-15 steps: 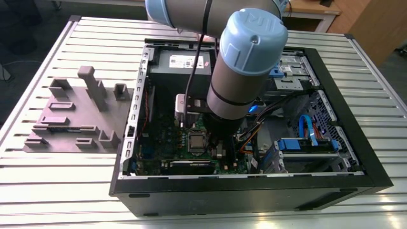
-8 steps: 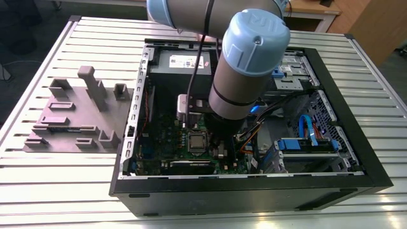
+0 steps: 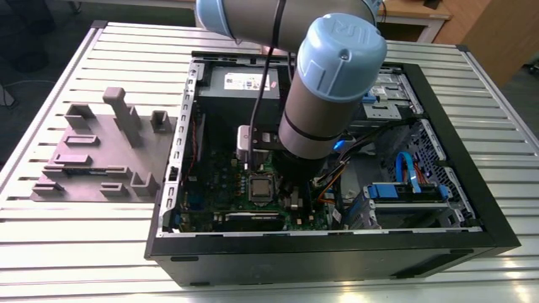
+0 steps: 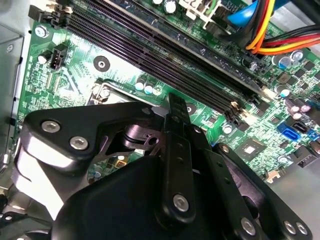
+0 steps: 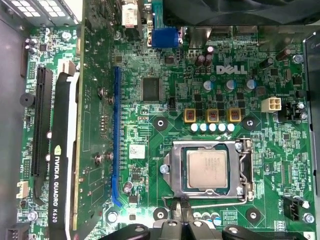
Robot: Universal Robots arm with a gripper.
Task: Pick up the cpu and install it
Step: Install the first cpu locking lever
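The arm reaches straight down into the case; the tool (image 5: pixel 181 212) hovers clenched and empty beside 1 cpu (image 5: pixel 207 169), which sits in its socket left of the case's centre in the exterior view.

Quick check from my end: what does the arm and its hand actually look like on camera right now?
In the exterior view the arm is a silver-grey tube with pale blue round joint caps, and a black cable runs down alongside it. A silver-white block sits at the wrist. In the second wrist view the hand is matte black, built of linked plates with silver screw heads.
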